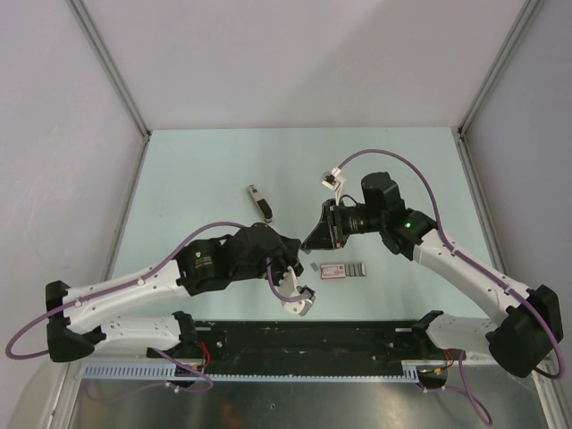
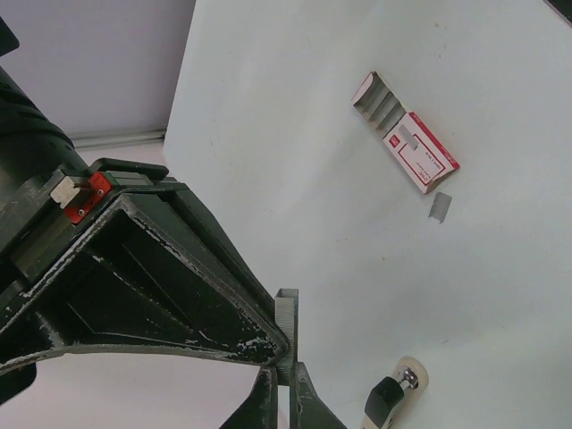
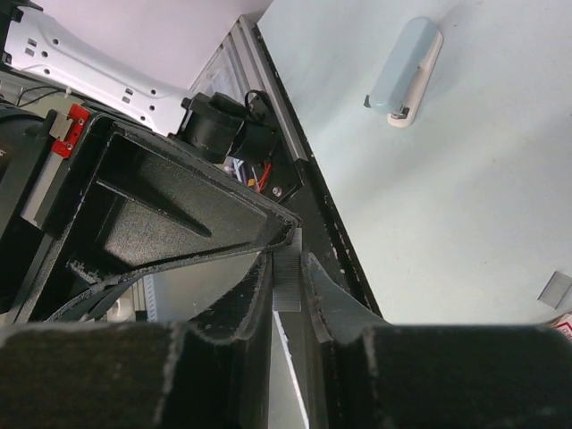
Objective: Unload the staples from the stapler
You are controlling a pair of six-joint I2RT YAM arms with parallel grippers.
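Observation:
The stapler, small and pale, lies shut on the table behind both grippers; it also shows in the right wrist view and the left wrist view. My left gripper and right gripper meet tip to tip above the table. In the left wrist view my gripper is shut on a ribbed grey strip of staples. In the right wrist view my gripper is shut on a strip of staples. It is the same strip.
A flat red-and-white box with a grey open end lies right of a short loose staple strip; both show in the left wrist view, box, strip. The black rail runs along the near table edge.

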